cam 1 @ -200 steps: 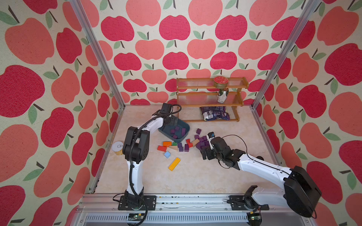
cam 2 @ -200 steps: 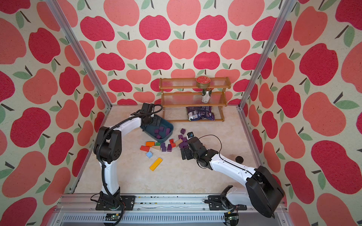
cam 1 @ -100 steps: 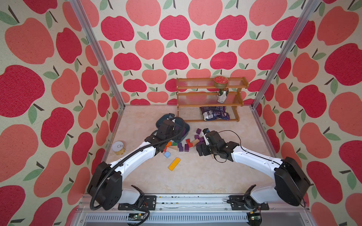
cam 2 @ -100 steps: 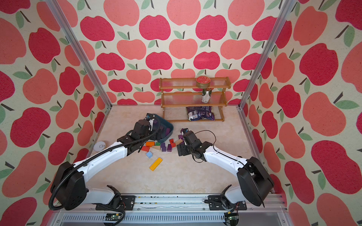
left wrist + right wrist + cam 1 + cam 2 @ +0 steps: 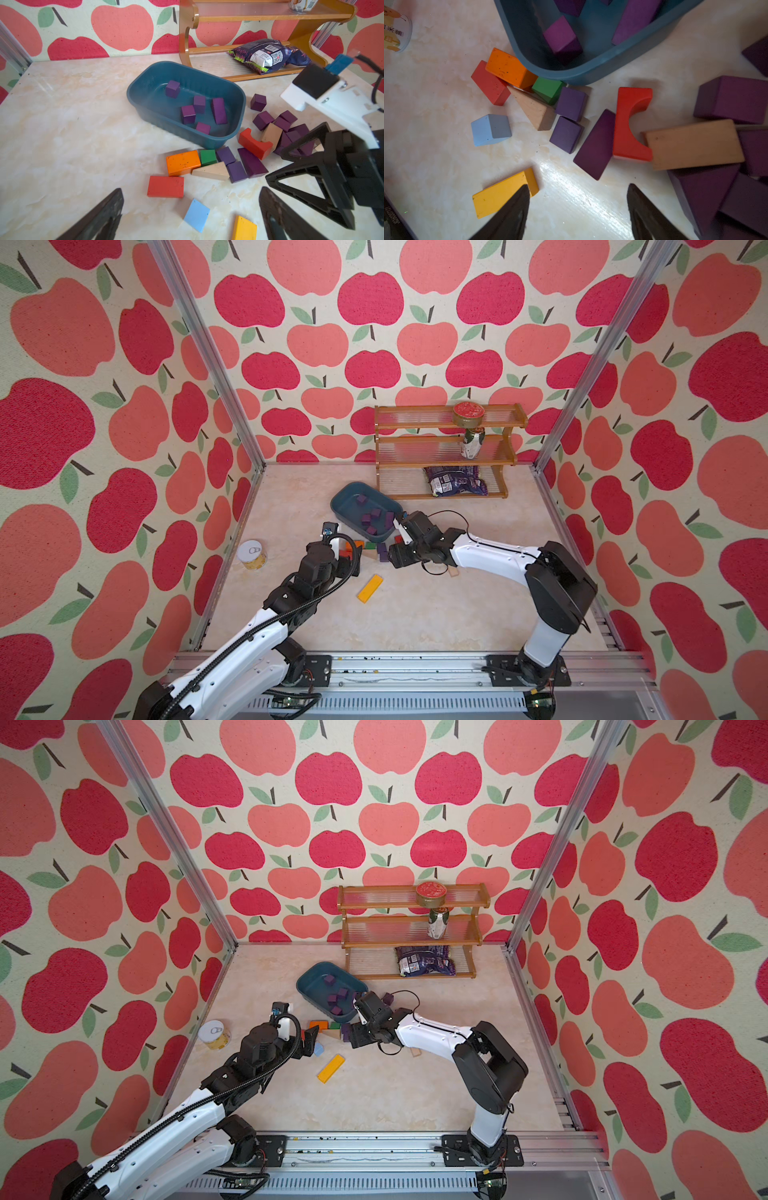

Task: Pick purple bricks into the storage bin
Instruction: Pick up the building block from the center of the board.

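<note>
The teal storage bin point(image 5: 338, 506) point(image 5: 305, 988) point(image 5: 133, 99) holds several purple bricks point(image 5: 376, 515) point(image 5: 188, 114). More purple bricks lie loose to the right of the bin and in front of it: a cluster point(image 5: 286, 124), a long wedge point(image 5: 251, 162) point(image 5: 596, 145) and two cubes point(image 5: 571, 104). My left gripper point(image 5: 348, 562) point(image 5: 191, 193) hangs open over a light-blue block point(image 5: 197, 215), holding nothing. My right gripper point(image 5: 390, 559) point(image 5: 351, 1040) point(image 5: 578, 187) is open and empty, low over the table just short of the wedge.
Mixed in are orange point(image 5: 182, 163), red point(image 5: 165, 186), green point(image 5: 208, 156) and tan point(image 5: 212, 171) blocks, a red arch point(image 5: 631, 124) and a yellow plank point(image 5: 370, 588). A can point(image 5: 252, 554) stands at the left. The wooden rack point(image 5: 449, 448) is at the back.
My left gripper has drawn back from the bin toward the front, still open. My right gripper has moved left along the pile toward the wedge, and its jaws have narrowed somewhat.
</note>
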Robot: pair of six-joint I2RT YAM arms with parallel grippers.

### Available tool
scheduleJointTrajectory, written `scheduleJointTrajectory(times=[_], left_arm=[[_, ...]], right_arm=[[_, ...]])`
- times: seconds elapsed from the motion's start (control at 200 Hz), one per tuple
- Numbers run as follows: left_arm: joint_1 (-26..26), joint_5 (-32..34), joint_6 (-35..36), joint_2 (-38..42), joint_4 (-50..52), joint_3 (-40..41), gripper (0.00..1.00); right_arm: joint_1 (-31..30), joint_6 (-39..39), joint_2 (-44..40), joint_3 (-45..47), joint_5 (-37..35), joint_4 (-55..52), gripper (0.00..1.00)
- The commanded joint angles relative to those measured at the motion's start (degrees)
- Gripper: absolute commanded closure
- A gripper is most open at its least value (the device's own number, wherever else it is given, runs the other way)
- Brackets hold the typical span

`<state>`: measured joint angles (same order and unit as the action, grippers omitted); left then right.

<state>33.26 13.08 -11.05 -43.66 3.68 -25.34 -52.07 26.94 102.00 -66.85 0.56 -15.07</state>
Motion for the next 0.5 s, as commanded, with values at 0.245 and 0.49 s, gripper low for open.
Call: scheduleJointTrajectory(times=[0.245, 0.49], left_arm=[[-3.4, -5.8, 2.9, 6.2, -5.2, 7.3, 0.01], [-3.7, -6.8, 2.6, 4.4, -6.1, 7.3, 0.01]], right_arm=[[-0.1, 0.4, 6.5, -7.1, -1.9, -8.6, 0.34], [0.0, 1.0, 9.4, -10.4, -3.7, -11.0, 0.38]])
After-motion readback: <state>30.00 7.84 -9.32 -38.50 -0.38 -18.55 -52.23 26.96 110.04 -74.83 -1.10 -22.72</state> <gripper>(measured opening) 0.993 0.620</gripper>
